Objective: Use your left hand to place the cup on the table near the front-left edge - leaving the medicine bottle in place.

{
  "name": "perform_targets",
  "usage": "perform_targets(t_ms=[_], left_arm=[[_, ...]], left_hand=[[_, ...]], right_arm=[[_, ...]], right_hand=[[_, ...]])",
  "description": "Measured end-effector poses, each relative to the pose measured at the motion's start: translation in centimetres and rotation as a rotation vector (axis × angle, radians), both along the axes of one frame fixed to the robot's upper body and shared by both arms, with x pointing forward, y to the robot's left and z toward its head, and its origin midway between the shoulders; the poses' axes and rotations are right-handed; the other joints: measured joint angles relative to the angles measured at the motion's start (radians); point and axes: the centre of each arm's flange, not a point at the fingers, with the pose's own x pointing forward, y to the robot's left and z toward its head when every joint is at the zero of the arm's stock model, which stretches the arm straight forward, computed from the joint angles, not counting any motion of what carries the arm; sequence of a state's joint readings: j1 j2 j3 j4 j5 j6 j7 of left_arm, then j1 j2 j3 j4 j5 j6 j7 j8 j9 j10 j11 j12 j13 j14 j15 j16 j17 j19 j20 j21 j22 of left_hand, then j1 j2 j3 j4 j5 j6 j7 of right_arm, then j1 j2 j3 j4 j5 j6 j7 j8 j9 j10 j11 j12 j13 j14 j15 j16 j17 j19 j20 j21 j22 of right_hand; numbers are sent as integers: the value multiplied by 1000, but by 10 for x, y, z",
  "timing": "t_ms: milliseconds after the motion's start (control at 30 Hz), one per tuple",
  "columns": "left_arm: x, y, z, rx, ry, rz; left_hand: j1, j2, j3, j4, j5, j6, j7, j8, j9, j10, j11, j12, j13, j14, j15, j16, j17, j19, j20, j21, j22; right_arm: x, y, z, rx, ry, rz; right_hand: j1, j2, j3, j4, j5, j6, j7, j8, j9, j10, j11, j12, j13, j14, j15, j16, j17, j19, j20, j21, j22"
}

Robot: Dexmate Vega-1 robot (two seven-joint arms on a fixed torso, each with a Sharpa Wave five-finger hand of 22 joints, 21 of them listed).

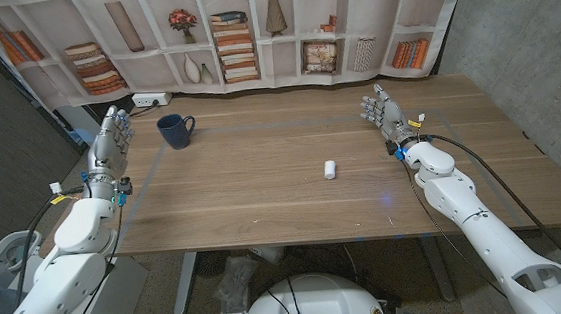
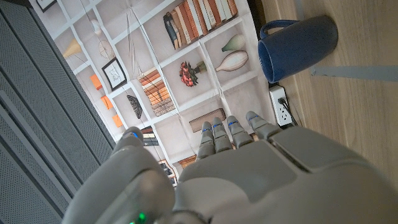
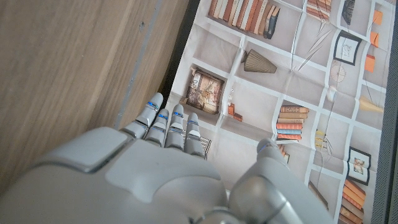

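Insp A: Cup (image 1: pixel 174 130) status?

Insp B: Dark blue mug w/ handle, upright on table (image 1: pixel 263 188), far-left area near the back edge. Left wrist view shows it (image 2: pixel 297 47) open-mouthed, apparently empty, a power strip (image 2: pixel 283 106) close behind it. Not at front-left yet; task not started, by my read.

Insp A: Hands?

Insp B: Left hand (image 1: pixel 112 140) well above the table, left of the cup, not touching, fingers apart, holding nothing. Right hand (image 1: pixel 384 112) far side of table, fingers apart too, empty.

Insp A: Risks?

Insp B: Main one: a sideways approach could knock the cup over or push it toward the strip. Glazed wall prob. slick; a weak grip may slip in transit. Medicine bottle (image 1: pixel 330 168), small, white, mid-table, well apart from the cup. Low risk unless the carry swings wide.
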State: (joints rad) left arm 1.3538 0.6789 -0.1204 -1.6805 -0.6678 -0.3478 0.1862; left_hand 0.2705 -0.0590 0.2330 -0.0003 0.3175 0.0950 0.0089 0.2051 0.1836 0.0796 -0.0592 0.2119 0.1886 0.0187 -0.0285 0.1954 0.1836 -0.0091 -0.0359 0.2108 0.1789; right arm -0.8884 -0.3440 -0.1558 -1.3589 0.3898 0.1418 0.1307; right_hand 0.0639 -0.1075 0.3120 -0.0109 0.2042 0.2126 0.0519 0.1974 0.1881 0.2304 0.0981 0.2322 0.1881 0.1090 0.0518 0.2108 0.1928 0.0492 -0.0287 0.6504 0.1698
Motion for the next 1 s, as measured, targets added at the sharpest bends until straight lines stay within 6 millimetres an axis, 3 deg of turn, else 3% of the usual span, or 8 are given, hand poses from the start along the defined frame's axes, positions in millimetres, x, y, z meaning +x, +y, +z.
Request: perform_targets(t_ms=[1000], left_arm=[[0,27,-11,-39,10,61]], left_hand=[[7,1,-8,0,0,15,-4,0,0,11,-11,0,0,6,-5,0,0,0,0,0,0]], right_arm=[[-7,2,1,-2,-9,-9]], right_hand=[[5,5,-6,0,0,0,0,0,0,4,-4,0,0,0,0,0,0,0,0,-14,0]])
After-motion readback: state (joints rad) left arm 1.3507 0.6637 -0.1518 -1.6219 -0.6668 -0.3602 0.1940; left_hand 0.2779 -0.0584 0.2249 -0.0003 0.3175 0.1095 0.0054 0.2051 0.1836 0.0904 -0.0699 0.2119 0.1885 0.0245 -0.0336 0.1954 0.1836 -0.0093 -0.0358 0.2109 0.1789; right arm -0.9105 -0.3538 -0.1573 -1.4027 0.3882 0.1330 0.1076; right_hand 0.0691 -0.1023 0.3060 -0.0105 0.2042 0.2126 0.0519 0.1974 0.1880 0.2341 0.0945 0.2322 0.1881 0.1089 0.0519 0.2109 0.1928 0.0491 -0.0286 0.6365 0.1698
